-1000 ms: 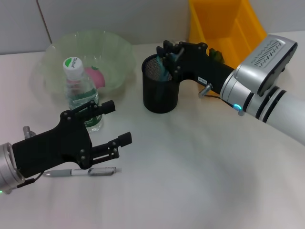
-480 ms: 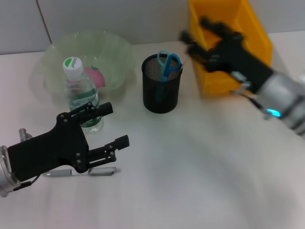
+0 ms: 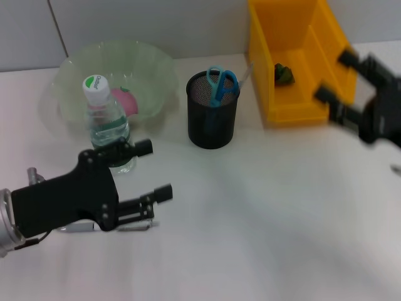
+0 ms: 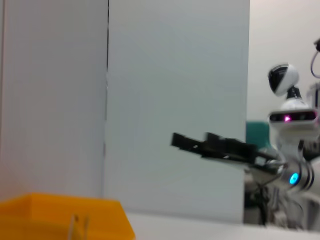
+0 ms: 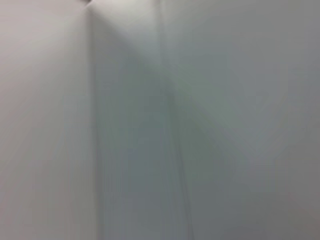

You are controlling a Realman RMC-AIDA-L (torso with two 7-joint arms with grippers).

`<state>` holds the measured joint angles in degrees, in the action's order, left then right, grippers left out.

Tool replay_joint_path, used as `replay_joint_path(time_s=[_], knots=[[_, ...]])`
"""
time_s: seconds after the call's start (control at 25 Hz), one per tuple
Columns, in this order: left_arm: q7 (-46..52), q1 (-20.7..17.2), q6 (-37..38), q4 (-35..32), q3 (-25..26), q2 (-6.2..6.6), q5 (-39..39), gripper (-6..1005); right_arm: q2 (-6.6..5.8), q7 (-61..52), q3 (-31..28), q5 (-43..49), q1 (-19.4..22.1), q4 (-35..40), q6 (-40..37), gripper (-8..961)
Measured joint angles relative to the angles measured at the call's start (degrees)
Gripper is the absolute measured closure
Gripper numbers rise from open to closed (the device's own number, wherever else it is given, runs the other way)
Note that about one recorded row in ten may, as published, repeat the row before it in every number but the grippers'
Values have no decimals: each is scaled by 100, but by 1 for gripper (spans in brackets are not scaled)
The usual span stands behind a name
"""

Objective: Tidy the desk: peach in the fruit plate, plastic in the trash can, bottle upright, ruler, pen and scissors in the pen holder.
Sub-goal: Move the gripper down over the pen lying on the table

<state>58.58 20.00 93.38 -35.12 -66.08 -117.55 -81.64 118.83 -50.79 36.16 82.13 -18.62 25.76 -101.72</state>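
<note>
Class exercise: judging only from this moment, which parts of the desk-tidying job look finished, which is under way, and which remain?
Done: peach in the fruit plate, bottle upright, scissors in the pen holder, something dark in the yellow bin. Under way: the open left gripper hovers over the pen. Left: pen into holder; no ruler is visible. The right gripper is open beside the bin.

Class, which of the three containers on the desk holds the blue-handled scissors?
The black mesh pen holder; the green plate holds a peach, the yellow bin a scrap.
</note>
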Motion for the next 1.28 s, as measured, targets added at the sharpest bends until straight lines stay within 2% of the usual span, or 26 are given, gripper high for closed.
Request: replay_joint_path(time_s=[0.12, 0.16, 0.2, 0.24, 0.28, 0.32, 0.36, 0.44, 0.48, 0.52, 0.56, 0.68, 0.72, 0.92, 1.08, 1.28], knots=[[490, -173, -150, -830, -46, -69, -648, 195, -36, -227, -5, 609, 275, 450, -115, 130], [940, -327, -387, -1595, -235, -103, -1119, 196, -66, -317, -21, 755, 332, 527, -113, 129], [940, -327, -387, -1595, -235, -103, -1119, 196, -115, -433, -23, 877, 369, 560, -108, 129], [1176, -378, -554, -1936, -394, -102, -1297, 196, -173, -538, -29, 1001, 398, 577, -112, 129], [1687, -441, -960, -2645, -780, -88, -1737, 196, -305, -680, -32, 1235, 434, 564, -145, 129], [1687, -441, -960, -2645, -780, -88, -1737, 196, -305, -680, -32, 1235, 434, 564, -145, 129], [1866, -447, -1122, -2920, -940, -83, -1977, 197, -361, -724, -34, 1349, 451, 562, -158, 129], [2227, -408, -1391, -3445, -1262, -86, -2612, 197, -419, -801, -32, 1509, 478, 575, -167, 129], [2573, -282, -1500, -3823, -1541, -94, -3182, 197, -447, -854, -30, 1559, 485, 583, -162, 129], [2573, -282, -1500, -3823, -1541, -94, -3182, 197, -447, -854, -30, 1559, 485, 583, -162, 129], [2780, -172, -1501, -3970, -1682, -95, -3509, 198, -473, -884, -30, 1589, 488, 576, -139, 130], [3438, 324, -1393, -4273, -2138, -101, -4537, 198, -476, -891, -30, 1618, 489, 573, -129, 130], [3438, 324, -1393, -4273, -2138, -101, -4537, 199, -476, -891, -30, 1618, 489, 573, -129, 130], [3913, 868, -1299, -4217, -2517, -120, -5413, 200, -467, -893, -30, 1636, 490, 546, -99, 129], [4100, 1041, -1201, -4145, -2619, -139, -5803, 200, -435, -898, -30, 1639, 483, 546, -89, 130], [4340, 1115, -1076, -4128, -2708, -147, -5921, 202, -413, -905, -30, 1640, 450, 546, -20, 130]])
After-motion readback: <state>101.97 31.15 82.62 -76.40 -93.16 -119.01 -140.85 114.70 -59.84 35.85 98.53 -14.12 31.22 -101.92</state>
